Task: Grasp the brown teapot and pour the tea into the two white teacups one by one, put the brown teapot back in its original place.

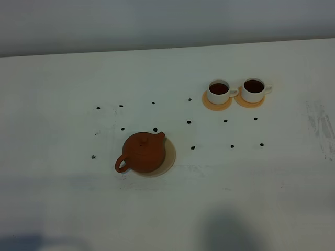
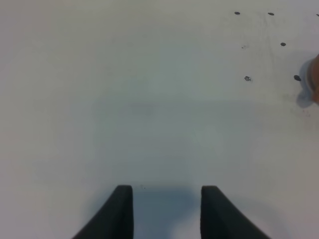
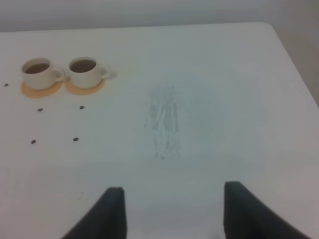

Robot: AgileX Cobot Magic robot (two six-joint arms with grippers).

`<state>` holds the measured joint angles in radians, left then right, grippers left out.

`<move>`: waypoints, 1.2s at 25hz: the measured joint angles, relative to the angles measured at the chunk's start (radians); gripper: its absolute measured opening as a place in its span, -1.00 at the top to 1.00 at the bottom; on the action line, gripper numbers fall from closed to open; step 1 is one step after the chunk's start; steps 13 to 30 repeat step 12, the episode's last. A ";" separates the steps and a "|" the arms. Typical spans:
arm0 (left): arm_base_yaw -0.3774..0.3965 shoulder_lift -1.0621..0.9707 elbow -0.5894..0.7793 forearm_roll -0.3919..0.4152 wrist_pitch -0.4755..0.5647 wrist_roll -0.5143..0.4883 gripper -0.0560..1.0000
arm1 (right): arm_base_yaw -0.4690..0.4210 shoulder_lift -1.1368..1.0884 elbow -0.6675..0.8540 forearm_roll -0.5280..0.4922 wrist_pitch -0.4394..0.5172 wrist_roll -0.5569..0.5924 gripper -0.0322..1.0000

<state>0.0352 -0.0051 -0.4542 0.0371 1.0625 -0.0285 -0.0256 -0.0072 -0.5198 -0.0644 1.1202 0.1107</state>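
The brown teapot [image 1: 143, 152] sits upright on the pale tan disc [image 1: 168, 158] left of the table's middle, spout toward the cups, handle toward the near left. A sliver of it shows in the left wrist view [image 2: 315, 79]. The two white teacups [image 1: 218, 92] [image 1: 254, 90] stand on orange coasters at the back right, both holding dark tea. They also show in the right wrist view [image 3: 38, 73] [image 3: 84, 71]. My left gripper [image 2: 167, 211] is open over bare table, apart from the teapot. My right gripper [image 3: 173, 211] is open and empty, well away from the cups. Neither gripper shows in the exterior view.
Several small black dots [image 1: 189, 122] mark the white table [image 1: 63, 209] between teapot and cups. A scuffed patch [image 1: 320, 125] lies near the right edge; it also shows in the right wrist view [image 3: 167, 124]. The table's far right corner [image 3: 271, 25] is visible.
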 joint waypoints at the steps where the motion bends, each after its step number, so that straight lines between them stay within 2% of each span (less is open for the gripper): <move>1: 0.000 0.000 0.000 0.000 0.000 0.000 0.25 | 0.000 0.000 0.000 0.000 0.000 0.000 0.10; 6: 0.000 0.000 0.000 0.000 0.000 0.000 0.25 | 0.031 0.000 0.000 -0.002 0.000 -0.006 0.10; 30: 0.000 0.000 0.000 0.000 0.000 0.000 0.25 | 0.034 0.000 0.000 -0.002 0.000 -0.008 0.10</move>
